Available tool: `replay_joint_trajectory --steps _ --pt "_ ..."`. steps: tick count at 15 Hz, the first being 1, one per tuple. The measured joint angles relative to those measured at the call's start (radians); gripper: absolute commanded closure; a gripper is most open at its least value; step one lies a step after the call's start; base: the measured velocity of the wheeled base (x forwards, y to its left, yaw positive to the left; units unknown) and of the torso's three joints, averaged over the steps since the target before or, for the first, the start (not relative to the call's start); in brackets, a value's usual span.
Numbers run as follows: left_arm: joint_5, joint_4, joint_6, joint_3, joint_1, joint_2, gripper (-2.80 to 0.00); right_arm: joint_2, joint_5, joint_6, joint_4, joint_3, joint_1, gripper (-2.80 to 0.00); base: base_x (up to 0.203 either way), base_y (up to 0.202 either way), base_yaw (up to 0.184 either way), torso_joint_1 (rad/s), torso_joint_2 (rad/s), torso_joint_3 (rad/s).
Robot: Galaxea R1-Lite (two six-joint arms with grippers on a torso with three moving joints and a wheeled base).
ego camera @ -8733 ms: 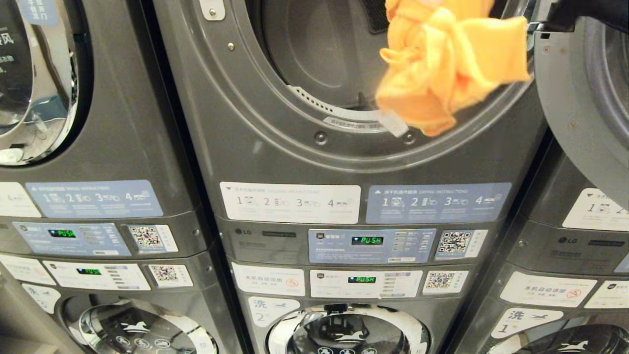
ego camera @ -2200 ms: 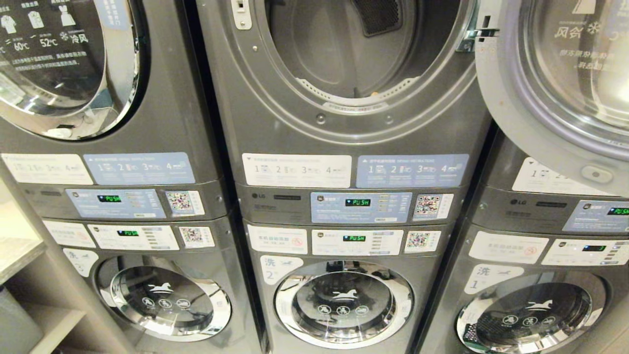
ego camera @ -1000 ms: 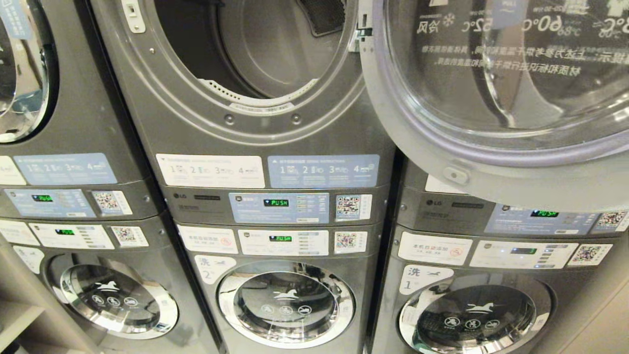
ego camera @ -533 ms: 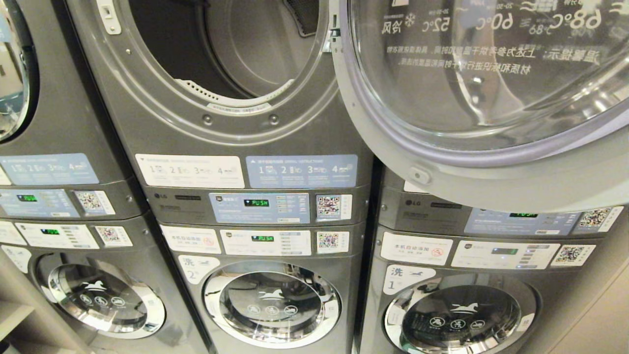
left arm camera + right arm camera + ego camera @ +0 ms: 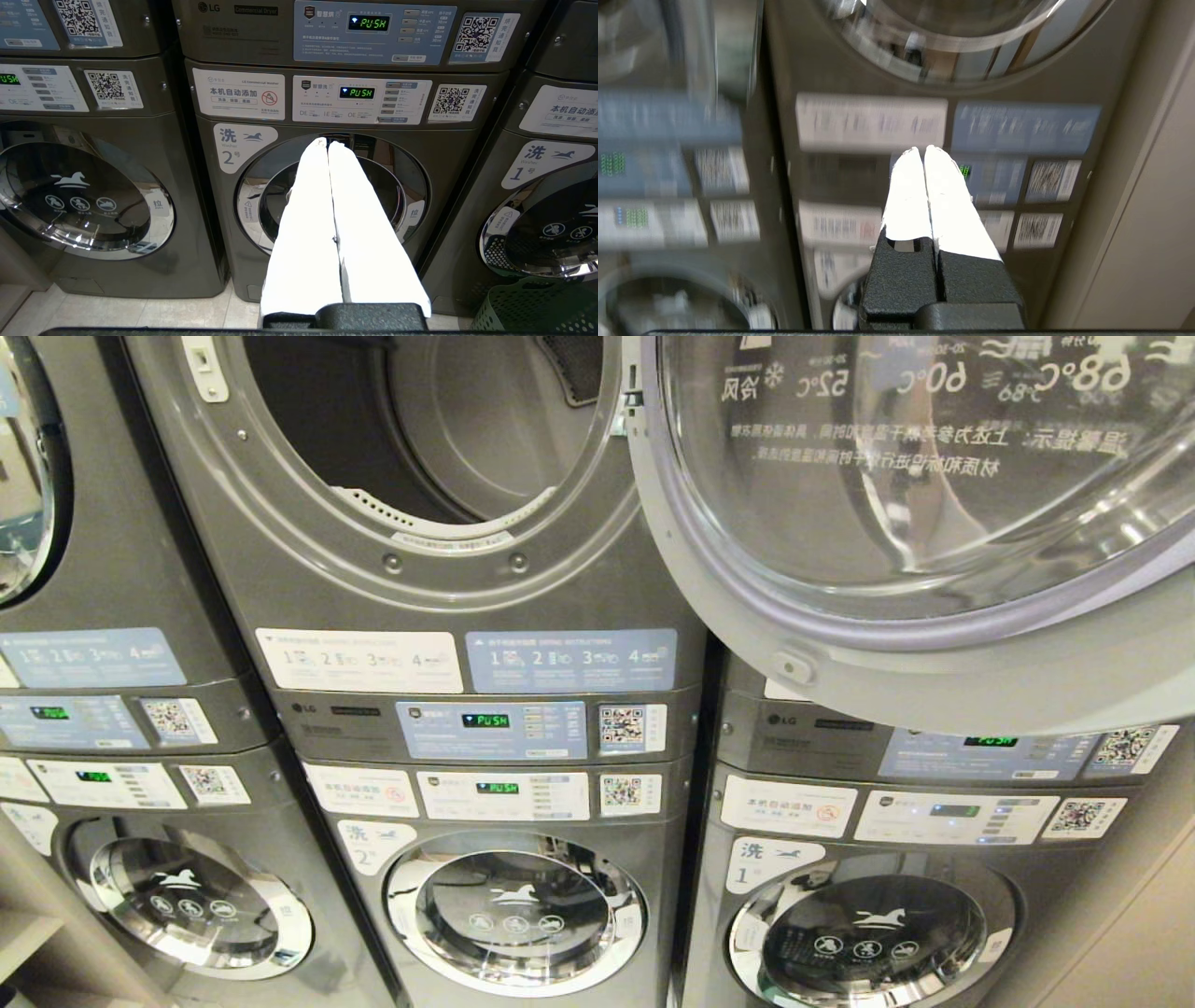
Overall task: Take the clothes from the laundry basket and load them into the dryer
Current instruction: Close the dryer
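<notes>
Standing open in the head view, the middle dryer shows a dark, round drum mouth in the upper half of its stack, and no clothing can be made out inside the part of the drum that is visible. Its door is swung out to the right on a hinge at the mouth's right edge, and the clear glass with mirrored white temperature lettering fills the upper right corner of the view, covering much of the neighbouring stack. Below the mouth sit two instruction stickers, one white and one blue, side by side, and under them a control panel whose green display reads PUSH. A washer with a chrome-ringed porthole marked 2 occupies the lower half of the same stack; similar stacks stand to its left and right.

Neither arm appears in the head view. The left gripper points at the porthole of the number 2 washer, its white fingers pressed together along their whole length and holding nothing. At the lower right corner of that wrist view, the green mesh laundry basket rests on the tiled floor in front of the washer marked 1; whether it holds clothes cannot be told. The right gripper is aimed at the sticker and panel band of the rightmost stack, beside a beige wall, its fingers closed against each other and empty, with that view blurred.
</notes>
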Motion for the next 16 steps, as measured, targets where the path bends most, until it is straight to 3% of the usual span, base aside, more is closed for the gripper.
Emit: replay_joint_trajectory --steps 7,16 --pt "0.000 0.000 0.000 0.000 0.000 0.000 0.00 0.514 -0.047 0.078 -0.283 -0.402 -0.001 0.00 0.000 0.000 0.000 0.000 0.00 0.000" --pt "0.000 0.000 0.000 0.000 0.000 0.000 0.00 0.638 -0.041 0.081 -0.305 -0.442 0.001 0.00 0.000 0.000 0.000 0.002 0.00 0.032"
